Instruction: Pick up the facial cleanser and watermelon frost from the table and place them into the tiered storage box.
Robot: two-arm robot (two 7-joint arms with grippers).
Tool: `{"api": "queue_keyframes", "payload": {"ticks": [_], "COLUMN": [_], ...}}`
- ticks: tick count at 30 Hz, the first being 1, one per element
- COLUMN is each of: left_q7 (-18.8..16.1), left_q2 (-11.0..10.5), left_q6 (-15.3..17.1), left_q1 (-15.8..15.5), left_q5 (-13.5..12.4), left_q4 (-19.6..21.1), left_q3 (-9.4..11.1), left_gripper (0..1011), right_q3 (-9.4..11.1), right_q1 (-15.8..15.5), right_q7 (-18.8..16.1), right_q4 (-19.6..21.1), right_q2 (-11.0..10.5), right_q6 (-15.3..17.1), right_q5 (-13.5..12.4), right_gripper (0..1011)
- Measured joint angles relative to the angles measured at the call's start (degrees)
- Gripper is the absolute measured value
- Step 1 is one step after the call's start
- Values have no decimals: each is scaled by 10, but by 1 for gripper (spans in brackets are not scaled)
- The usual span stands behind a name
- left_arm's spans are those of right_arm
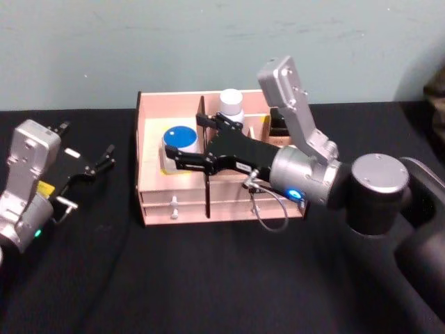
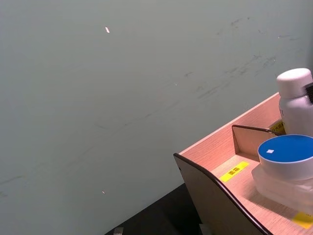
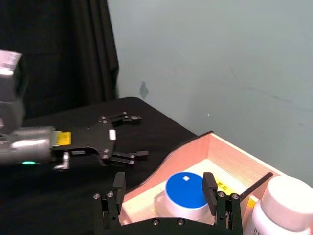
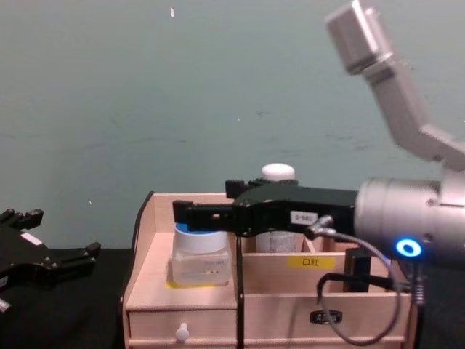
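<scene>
Blue-lidded jar point(image 1: 179, 138) sits in the tiered storage box point(image 1: 156, 198)'s left compartment — my right gripper point(image 1: 186, 145) hangs spread wide over it, apparently not touching; white bottle point(image 1: 231, 104) behind; left gripper point(image 1: 104, 158) open, parked well left.

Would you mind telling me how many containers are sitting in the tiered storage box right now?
2: a blue-lidded jar in the tiered storage box's left compartment, and a white bottle behind the divider further back. Others may be hidden by the right arm.

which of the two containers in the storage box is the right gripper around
The blue-lidded jar in the tiered storage box's left compartment; the open right gripper straddles it. The white-capped bottle stands farther back.
</scene>
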State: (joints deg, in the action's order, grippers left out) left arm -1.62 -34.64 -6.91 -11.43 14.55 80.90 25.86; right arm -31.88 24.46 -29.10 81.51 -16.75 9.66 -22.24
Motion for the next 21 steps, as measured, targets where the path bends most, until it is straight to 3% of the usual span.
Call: {"api": "queue_keyframes", "payload": {"ticks": [7,14,17,21], "left_q7": [0,0,0,0], "left_q2": [0,0,0,0], "left_q6": [0,0,0,0], "left_q1": [0,0,0,0], "left_q5": [0,0,0,0], "left_q4": [0,0,0,0], "left_q3": [0,0,0,0], "left_gripper": [1001,1001,1001,1001], "right_q3": [13,31,53,80], "right_q1": [-62,-123,-163,-195], "right_q7": [0,15,40,72], "right_q4": [92,146,169,177], "right_q2": [-54,-96,-112,-117], "right_q6": [0,-11,-28,-45], "right_q5": [-25,-43,-49,-49], "right_gripper": [1002,1002,1002,1002]}}
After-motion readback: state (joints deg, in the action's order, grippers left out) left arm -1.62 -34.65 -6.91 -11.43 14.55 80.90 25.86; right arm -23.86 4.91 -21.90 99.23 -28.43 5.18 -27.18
